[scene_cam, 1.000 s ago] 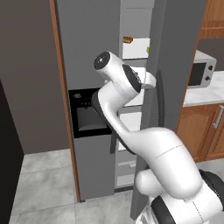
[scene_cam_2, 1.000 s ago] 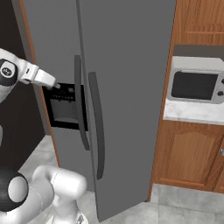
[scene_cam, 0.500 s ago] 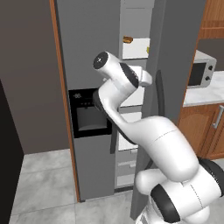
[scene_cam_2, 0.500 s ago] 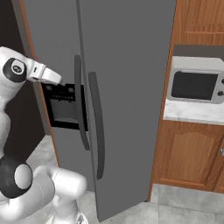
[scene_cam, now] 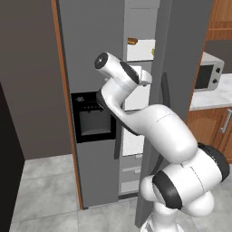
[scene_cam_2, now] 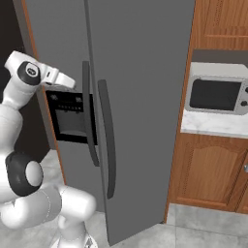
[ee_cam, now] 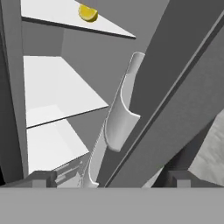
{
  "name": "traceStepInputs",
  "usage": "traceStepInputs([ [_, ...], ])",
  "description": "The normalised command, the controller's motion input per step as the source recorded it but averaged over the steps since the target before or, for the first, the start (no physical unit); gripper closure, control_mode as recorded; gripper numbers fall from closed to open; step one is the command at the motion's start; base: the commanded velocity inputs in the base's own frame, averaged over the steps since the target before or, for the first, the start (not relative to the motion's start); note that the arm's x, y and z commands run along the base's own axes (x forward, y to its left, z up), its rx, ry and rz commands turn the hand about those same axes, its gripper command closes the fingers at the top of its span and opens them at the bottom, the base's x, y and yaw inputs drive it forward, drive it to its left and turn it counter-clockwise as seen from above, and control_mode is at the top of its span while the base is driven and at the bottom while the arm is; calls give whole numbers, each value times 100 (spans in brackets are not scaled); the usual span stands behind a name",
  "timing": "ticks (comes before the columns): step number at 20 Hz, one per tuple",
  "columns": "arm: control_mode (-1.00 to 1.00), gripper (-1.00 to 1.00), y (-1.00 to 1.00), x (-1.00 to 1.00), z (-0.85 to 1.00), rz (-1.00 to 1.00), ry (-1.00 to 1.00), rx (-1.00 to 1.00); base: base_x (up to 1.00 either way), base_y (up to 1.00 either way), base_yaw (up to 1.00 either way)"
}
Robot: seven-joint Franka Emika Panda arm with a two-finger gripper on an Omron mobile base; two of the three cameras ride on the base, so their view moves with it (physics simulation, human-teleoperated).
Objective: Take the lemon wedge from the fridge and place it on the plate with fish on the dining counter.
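The lemon wedge (ee_cam: pixel 88 13) is a small yellow piece lying on a white shelf high inside the fridge (scene_cam: pixel 95 54). The right fridge door (scene_cam_2: pixel 140 111) stands ajar. My arm reaches into the gap beside it, and my hand (scene_cam: pixel 145 77) is at the door's edge, below the shelf level of the wedge. In the hand view my gripper (ee_cam: pixel 109 181) is open, its fingertips (ee_cam: pixel 41 179) wide apart with nothing between them, still well short of the wedge. The plate with fish and the dining counter are out of view.
A white door bin (ee_cam: pixel 120 113) juts out just ahead of the hand. An orange-brown lump (scene_cam: pixel 131 41) sits on an upper shelf. A microwave (scene_cam_2: pixel 215 94) stands on the wall counter over wood cabinets (scene_cam_2: pixel 208 169) to the right. The black dispenser panel (scene_cam: pixel 93 118) is left of the arm.
The arm's elbow has swung up and to the right, and the hand has edged closer into the door gap. The jaws stayed open.
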Motion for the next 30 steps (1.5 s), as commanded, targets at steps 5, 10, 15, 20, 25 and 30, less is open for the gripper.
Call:
traceStepInputs([
  [5, -100, -100, -43, 1, 0, 3, -6, 0, 0, 0, 0],
  [10, -100, -100, -25, 12, 0, 2, -1, 0, 0, 0, 0],
  [15, -100, -100, -11, 27, -6, 0, 0, 0, 0, 0, 0],
  [20, -100, -100, -12, 24, -5, 0, 0, 0, 0, 0, 0],
  [25, -100, -100, -21, 3, -2, 3, -1, 0, 0, 0, 0],
  [30, -100, -100, -20, 0, 0, 2, -1, 0, 0, 0, 0],
])
